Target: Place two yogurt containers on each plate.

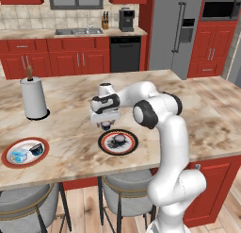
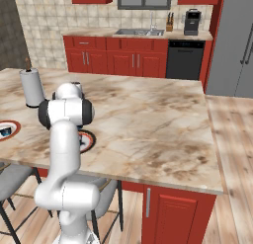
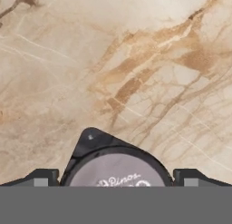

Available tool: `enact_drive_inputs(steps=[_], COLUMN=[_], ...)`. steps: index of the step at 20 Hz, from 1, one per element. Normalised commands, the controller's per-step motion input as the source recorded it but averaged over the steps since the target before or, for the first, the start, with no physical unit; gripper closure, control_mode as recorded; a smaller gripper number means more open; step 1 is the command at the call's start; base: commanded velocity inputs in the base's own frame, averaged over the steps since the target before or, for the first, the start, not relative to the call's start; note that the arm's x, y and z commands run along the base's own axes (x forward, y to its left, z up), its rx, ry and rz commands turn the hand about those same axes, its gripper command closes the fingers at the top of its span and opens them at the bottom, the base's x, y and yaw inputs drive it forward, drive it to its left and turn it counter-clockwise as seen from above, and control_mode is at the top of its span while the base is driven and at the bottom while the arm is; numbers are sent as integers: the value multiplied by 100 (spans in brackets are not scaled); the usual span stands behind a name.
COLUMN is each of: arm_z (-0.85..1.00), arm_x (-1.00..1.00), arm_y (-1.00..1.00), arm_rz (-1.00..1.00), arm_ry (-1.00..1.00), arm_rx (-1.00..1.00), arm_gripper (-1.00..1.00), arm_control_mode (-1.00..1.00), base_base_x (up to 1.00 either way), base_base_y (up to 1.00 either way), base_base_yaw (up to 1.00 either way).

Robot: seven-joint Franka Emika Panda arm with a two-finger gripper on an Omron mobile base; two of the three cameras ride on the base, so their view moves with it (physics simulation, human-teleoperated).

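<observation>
The dark yogurt cup point(image 3: 115, 171) sits low centre in the hand view, clamped between the claw's point(image 3: 115, 184) two fingertips. In the left base view, the patterned plate point(image 1: 130, 145), one cup point(image 1: 118, 139) already on it, lies just below and right of the claw point(image 1: 106, 125), mid-frame. I'd say a short carry toward the lower right.

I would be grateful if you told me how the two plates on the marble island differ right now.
The white plate with the broad orange-red rim carries two yogurt cups, one translucent light blue and one dark; the dark patterned plate with the thin red edge carries one dark cup. The gripper hangs beside the patterned plate, away from the orange-rimmed one. Both are round and flat.
</observation>
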Motion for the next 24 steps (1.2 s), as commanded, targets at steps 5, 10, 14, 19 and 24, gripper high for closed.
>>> enact_drive_inputs(steps=[5,10,14,19,24], arm_z=[-11,1,71,95,11], arm_x=[0,0,-4,-43,-99], arm_y=[0,0,0,13,32], arm_rz=[0,0,0,1,1], arm_ry=[0,0,1,4,14], arm_rx=[0,0,5,2,0], arm_gripper=[100,100,100,100,100], arm_control_mode=[-100,-100,-100,-100,-100], base_base_x=[0,0,0,0,0], base_base_y=[0,0,0,0,0], base_base_yaw=[0,0,0,0,0])
